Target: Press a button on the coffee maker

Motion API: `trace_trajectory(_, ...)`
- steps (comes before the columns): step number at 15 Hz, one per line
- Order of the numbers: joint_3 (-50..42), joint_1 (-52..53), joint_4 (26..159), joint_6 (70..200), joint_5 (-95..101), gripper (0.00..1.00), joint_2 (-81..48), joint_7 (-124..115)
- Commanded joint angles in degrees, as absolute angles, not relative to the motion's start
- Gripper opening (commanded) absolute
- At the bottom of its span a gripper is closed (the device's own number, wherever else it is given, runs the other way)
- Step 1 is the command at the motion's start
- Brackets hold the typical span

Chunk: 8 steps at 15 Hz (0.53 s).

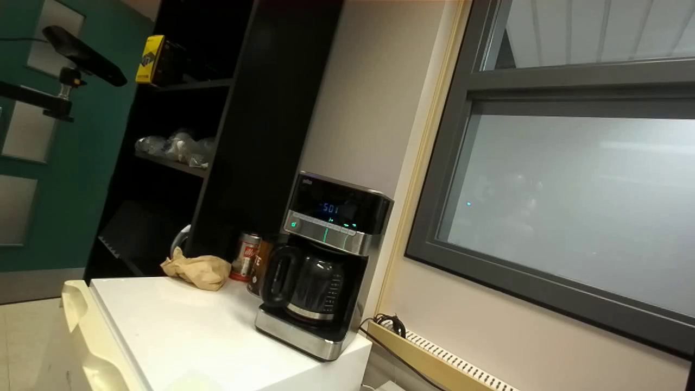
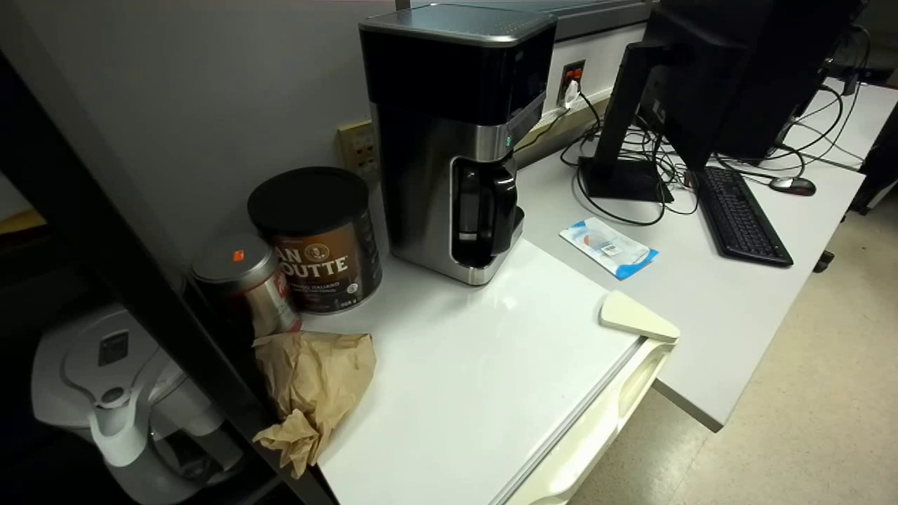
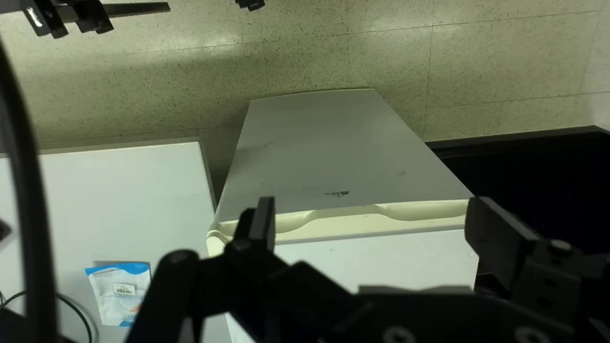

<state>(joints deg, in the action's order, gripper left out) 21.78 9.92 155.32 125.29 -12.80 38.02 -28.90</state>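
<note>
The coffee maker (image 1: 361,244) is a boxy black-and-silver machine with a dark glass carafe (image 1: 320,279). It stands upright on a white cabinet (image 1: 190,331). Its bluish display (image 1: 330,208) is lit, above a silver button strip (image 1: 317,225) with green lights. An exterior view shows the coffee maker (image 2: 421,175) from its side, with the buttons barely visible. My gripper (image 3: 371,209) shows only in the wrist view, fingers wide apart and nothing between them. It points down over the cabinet top and its cream front edge. The coffee maker is out of the wrist view.
Beside the coffee maker stand a brown coffee tub (image 2: 319,266), a small reddish can (image 2: 263,294) and a crumpled paper bag (image 2: 323,386). A black shelf (image 1: 271,108) rises behind them. A desk with a keyboard (image 2: 744,217) and a pouch (image 2: 609,245) adjoins the cabinet.
</note>
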Motion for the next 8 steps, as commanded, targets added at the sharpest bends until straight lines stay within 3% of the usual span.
trace_trajectory(1,19.47,9.82,154.76,125.64,-9.71,1.00,36.63,-24.39)
trace_trajectory(8,9.49,8.59,152.37,129.98,-0.04,1.00,30.26,-1.33)
